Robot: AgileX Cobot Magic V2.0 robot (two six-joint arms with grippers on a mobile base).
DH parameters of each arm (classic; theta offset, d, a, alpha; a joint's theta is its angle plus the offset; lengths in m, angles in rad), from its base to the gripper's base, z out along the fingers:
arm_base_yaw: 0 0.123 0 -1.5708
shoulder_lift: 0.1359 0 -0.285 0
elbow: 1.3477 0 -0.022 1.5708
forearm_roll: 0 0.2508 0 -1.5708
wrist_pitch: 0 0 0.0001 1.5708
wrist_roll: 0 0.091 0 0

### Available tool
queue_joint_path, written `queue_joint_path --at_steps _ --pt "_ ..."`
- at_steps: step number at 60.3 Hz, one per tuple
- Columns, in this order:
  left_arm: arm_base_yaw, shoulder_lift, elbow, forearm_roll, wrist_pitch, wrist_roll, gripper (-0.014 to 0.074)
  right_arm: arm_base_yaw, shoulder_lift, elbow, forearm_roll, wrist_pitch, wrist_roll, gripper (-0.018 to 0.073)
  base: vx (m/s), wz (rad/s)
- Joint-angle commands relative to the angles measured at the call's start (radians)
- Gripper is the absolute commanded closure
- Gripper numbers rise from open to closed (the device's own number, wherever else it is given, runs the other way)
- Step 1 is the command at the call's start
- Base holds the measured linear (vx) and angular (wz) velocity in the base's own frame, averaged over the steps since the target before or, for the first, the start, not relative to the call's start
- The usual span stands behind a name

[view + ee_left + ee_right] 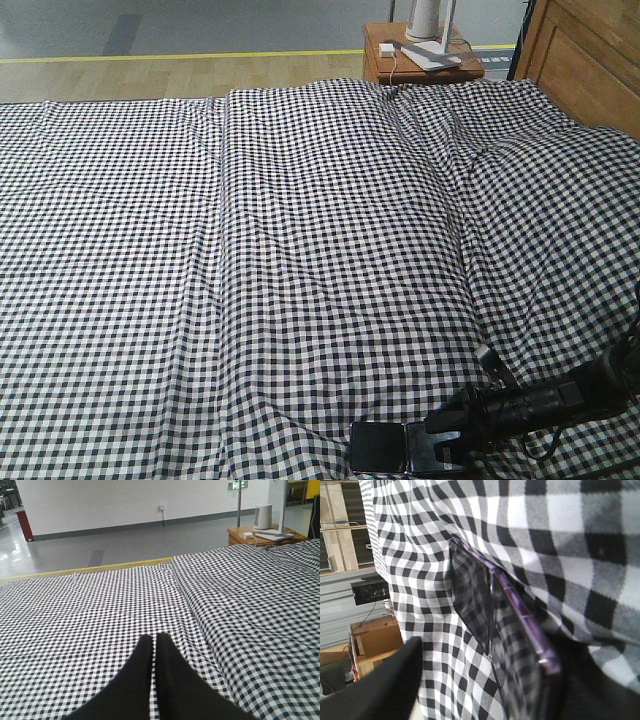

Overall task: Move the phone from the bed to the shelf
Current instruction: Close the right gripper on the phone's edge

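light: bright, even | shadows: soft | reflections: glossy phone (470, 600) | blur: right-wrist close-up

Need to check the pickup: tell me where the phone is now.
The phone lies on the bed at the front view's bottom edge, right of centre, its right end between the fingers of the right gripper.

The front camera stands high at the near side of the bed (300, 250), looking down and across it toward the side table (420, 60) and headboard (590, 60). The left wrist camera rides low over the cloth, facing past the left tool (153, 638) to that same side table. The right wrist camera sits very close, rolled sideways, on the phone (475, 600), which the front view catches at its bottom edge.
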State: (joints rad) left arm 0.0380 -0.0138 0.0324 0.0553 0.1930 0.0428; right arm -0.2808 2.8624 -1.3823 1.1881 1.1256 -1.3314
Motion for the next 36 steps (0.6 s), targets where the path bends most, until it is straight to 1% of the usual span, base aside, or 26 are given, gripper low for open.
queue_joint_path --at_steps 1,12,22,36 --pt "0.000 -0.010 -0.026 -0.005 -0.071 -0.004 0.0596 0.002 -0.050 -0.007 0.025 0.075 -0.025 0.0217 0.00 0.00" --pt "0.000 -0.010 -0.026 -0.005 -0.071 -0.004 0.0596 0.002 -0.050 -0.007 0.024 0.057 -0.026 0.0372 0.00 0.00" --pt "0.000 -0.010 -0.026 -0.005 -0.071 -0.004 0.0596 0.002 -0.050 -0.007 0.022 0.040 -0.026 0.0567 0.00 0.00" --pt "0.000 -0.010 -0.026 -0.005 -0.071 -0.004 0.0596 0.002 -0.065 -0.007 0.020 0.059 -0.036 0.0568 0.00 0.00"
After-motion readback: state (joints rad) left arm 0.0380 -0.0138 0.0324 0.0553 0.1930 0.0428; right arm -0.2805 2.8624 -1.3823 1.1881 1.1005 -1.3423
